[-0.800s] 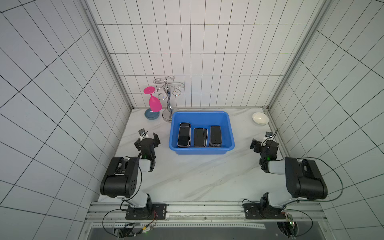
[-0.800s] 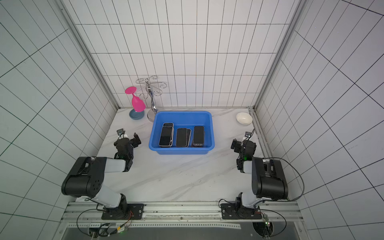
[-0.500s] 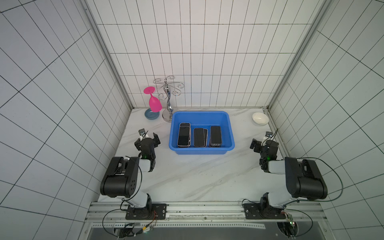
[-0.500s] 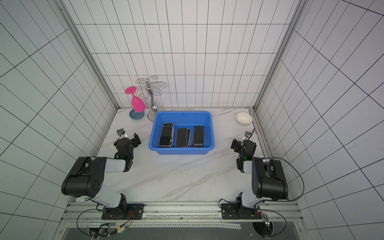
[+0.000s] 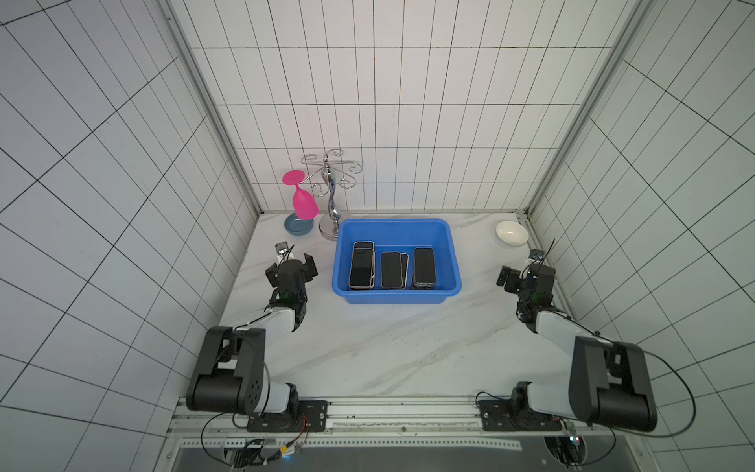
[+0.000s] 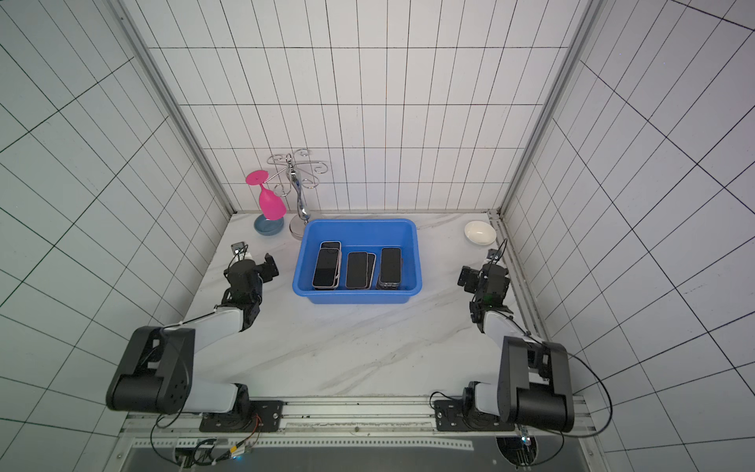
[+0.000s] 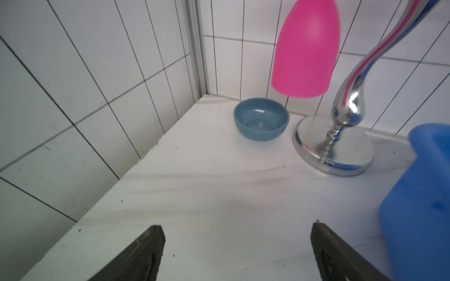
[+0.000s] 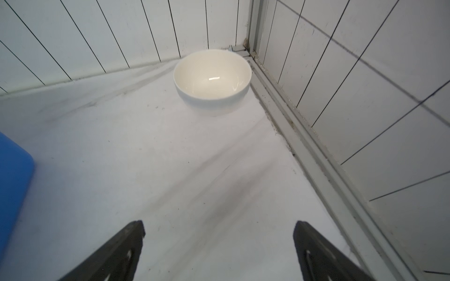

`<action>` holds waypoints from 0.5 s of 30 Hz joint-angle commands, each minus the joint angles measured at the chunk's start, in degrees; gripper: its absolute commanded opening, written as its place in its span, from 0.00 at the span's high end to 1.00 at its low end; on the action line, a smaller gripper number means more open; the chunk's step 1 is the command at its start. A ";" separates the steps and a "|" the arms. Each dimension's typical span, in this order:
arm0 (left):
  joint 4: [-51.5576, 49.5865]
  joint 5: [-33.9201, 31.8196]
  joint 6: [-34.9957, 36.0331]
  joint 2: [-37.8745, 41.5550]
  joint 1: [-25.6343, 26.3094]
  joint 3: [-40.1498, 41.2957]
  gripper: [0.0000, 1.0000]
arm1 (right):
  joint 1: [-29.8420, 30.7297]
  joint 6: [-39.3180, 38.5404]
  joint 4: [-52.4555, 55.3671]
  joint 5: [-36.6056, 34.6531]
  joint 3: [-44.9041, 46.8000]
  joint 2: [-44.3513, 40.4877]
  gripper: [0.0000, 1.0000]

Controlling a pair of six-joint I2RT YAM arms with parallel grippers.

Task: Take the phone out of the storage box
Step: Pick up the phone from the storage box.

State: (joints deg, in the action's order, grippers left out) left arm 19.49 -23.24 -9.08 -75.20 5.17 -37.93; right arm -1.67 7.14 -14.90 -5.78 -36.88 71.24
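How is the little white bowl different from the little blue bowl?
The small white round bowl is creamy white; the small grey-blue round bowl is dull blue. The white bowl stands alone by the right wall; the blue bowl sits below a hanging pink goblet. Both are empty and upright.

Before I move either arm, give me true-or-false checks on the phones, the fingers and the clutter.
The dark phones all lie inside the bright blue rectangular plastic storage box. True.
The left gripper has its fingers shut on a phone. False: it and the right gripper are open, empty.
The pink wine glass hangs upside down from the chrome rack. True.
The small white bowl holds a phone. False: it is empty.
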 commanded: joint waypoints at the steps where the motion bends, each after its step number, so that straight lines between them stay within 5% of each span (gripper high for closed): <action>1: -23.36 -3.65 -4.77 9.59 4.07 -12.90 0.02 | 1.57 5.33 28.53 1.67 -13.21 -7.28 0.01; 7: -57.19 -3.94 -15.39 3.05 23.92 -40.21 0.02 | 8.43 15.32 59.81 6.14 -31.35 -5.28 0.01; 10: -70.24 2.47 -24.31 -7.23 26.91 -51.51 0.02 | 14.07 17.42 66.36 5.05 -35.82 -3.25 0.01; 15: -79.30 7.25 -25.11 -20.85 27.44 -62.80 0.02 | 18.01 19.62 73.69 6.62 -41.12 0.15 0.01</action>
State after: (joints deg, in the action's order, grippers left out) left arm -43.57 -20.08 -30.72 -90.35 32.53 -97.60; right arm 14.92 23.75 47.51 0.03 -73.65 70.81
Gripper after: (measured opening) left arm 0.980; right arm 0.989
